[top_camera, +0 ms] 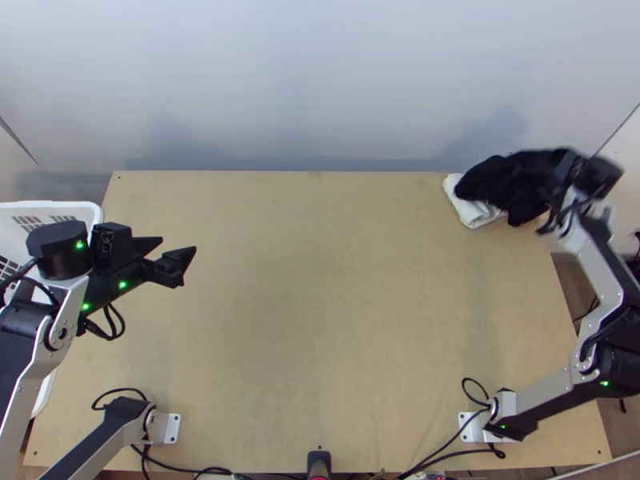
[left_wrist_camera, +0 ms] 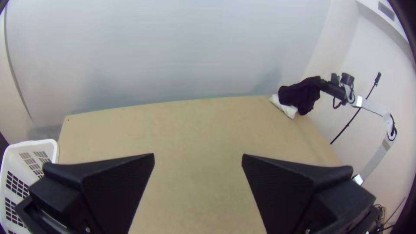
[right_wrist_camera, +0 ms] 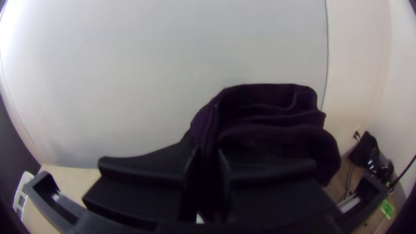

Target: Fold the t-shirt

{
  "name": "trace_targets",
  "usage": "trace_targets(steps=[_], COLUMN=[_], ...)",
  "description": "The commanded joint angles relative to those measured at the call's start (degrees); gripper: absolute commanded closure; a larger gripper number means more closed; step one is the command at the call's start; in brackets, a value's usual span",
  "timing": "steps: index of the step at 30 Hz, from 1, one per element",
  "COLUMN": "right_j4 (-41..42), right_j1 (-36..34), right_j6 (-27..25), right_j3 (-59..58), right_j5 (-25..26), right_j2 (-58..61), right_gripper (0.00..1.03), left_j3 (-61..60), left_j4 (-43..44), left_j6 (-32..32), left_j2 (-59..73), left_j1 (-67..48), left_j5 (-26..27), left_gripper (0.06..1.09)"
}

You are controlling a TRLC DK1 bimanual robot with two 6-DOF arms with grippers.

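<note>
At the left I have the white basket [top_camera: 44,205], just beside the surface [top_camera: 320,320]. Near it, the left gripper [left_wrist_camera: 198,154] hangs over the left part of the surface, its fingers wide apart with nothing between them. At the far right corner a white cloth [top_camera: 472,211] lies on the surface, and the dark shirt [top_camera: 490,181] is bunched over part of it. I take the shirt for the one I had to fold. My right gripper [right_wrist_camera: 209,152] is clamped on it, with gathered fabric pinched between the fingers and loose folds bulging around them; which part of the garment that is, I cannot tell

I judge this to be the putting-away step, with the folding done. Next I'd want to lay the folded shirt down on the white cloth in the far right corner. There the right gripper could straighten the shirt and let go, while the left stays clear
</note>
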Motion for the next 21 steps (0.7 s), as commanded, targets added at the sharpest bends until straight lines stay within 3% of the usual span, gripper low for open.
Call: trace_targets(steps=[1, 14, 15, 21], right_j4=[6.67, 4.56, 4.21, -0.10], right_j1=[0.53, -2.19, -2.02, -2.10], right_j6=[-1.13, -5.88, -6.67, -6.93], right_j3=[-15.65, -19.78, -20.65, -23.03], right_j5=[-0.11, -0.11, -0.11, -0.11], right_j2=[-1.72, -0.05, -0.22, -3.30], right_gripper=[1.00, 1.00, 0.92, 0.19], left_j3=[-1.47, -1.38, -1.38, -4.28], left_j4=[0.03, -1.47, -1.47, -1.03], left_j6=[-0.84, -2.42, -2.77, -4.18], left_j2=[-1.43, -4.86, -4.95, -5.12], left_j1=[-0.52, -0.52, -0.52, -0.25], left_j5=[0.02, 0.02, 0.02, 0.02], left_gripper=[0.10, 0.10, 0.10, 0.10])
